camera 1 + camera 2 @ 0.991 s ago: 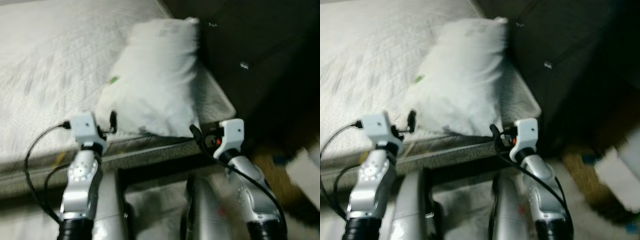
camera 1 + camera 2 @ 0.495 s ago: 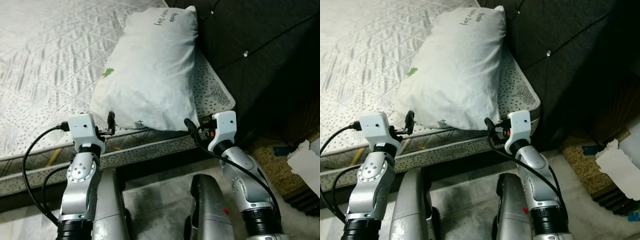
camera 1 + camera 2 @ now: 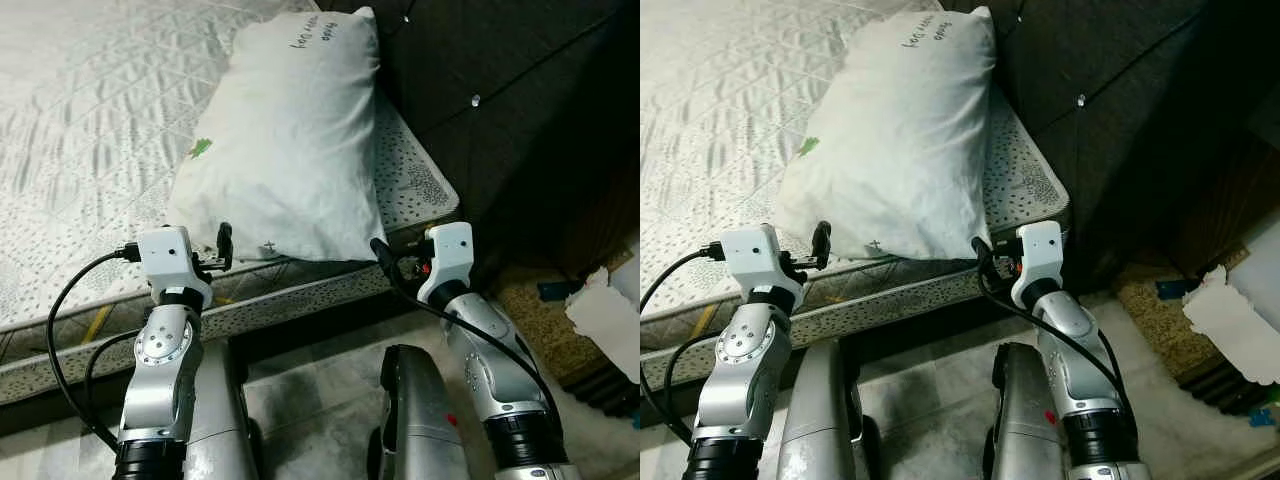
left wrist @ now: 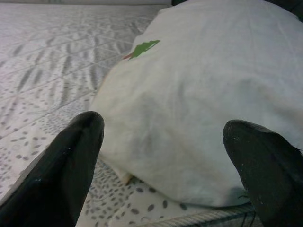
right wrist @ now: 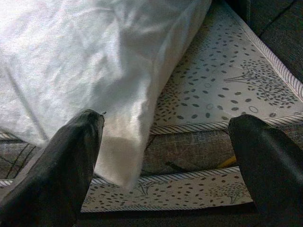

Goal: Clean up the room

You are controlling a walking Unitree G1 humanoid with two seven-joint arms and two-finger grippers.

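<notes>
Pillow (image 3: 285,140): lying on mattress (image 3: 90,120), by headboard (image 3: 500,90).
Left gripper (image 4: 165,175): hovering wide, facing pillow's near end.
Right gripper (image 5: 168,156): gaping wide at pillow's corner.

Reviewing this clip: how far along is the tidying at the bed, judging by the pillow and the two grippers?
Looks done: nothing that I can confirm. In hand: the left gripper and right gripper are both open, close to the near end of the white pillow, which overhangs the mattress edge; neither grips it. Left: grasping and placing the pillow, plus crumpled white paper on the floor.
</notes>
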